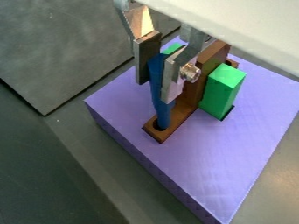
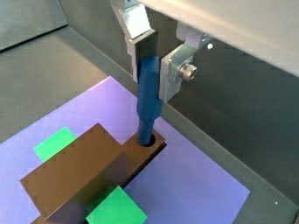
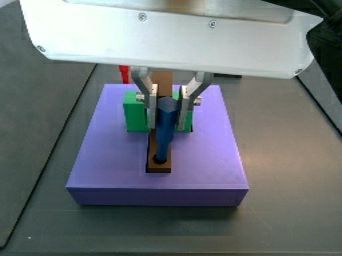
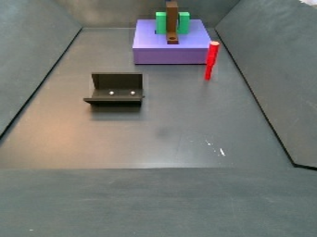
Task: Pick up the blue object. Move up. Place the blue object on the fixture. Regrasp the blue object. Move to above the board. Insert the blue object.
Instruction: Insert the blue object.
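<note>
Insertion time: the gripper (image 1: 163, 74), above the large flat periwinkle-purple board (image 1: 233, 166), clamps its silver plate fingers (image 2: 142, 54) on the slim blue cylindrical peg (image 2: 147, 105), held upright so its lower tip meets the round hole in the brown bar (image 1: 173, 127) beside the green block (image 1: 221, 92). How deep the tip sits, I cannot tell. Far off on the floor, the dark boxy fixture (image 4: 115, 90) stands bare, and the red peg (image 4: 212, 60) waits upright just right of the board. In that distant side view the gripper itself is hard to make out.
</note>
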Controlling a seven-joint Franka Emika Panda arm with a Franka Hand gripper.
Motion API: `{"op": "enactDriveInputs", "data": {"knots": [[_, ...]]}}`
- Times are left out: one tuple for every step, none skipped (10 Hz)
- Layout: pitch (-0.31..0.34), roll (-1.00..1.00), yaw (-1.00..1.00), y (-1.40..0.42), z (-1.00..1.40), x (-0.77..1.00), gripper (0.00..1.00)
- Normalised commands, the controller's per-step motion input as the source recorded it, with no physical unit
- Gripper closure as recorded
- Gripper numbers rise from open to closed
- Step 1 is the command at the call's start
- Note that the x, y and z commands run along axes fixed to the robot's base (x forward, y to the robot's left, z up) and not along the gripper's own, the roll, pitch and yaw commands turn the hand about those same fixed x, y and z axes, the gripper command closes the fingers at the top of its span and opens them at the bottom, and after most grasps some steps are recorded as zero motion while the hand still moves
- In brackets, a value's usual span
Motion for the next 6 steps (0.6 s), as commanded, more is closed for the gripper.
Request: {"op": "enactDriveInputs", "data": {"knots": [[0.000,0.00,0.00,-0.08,-0.07,0.02,1.00],[0.000,0.00,0.00,-0.07,-0.07,0.05,1.00],[0.000,0.00,0.00,-0.08,-0.04,0.08,1.00],[0.000,0.00,0.00,-0.09,-0.02,0.08,1.00],[0.000,0.00,0.00,-0.07,-0.03,0.09,1.00],[0.003,0.00,0.00,-0.07,-0.03,0.12,1.00]]}}
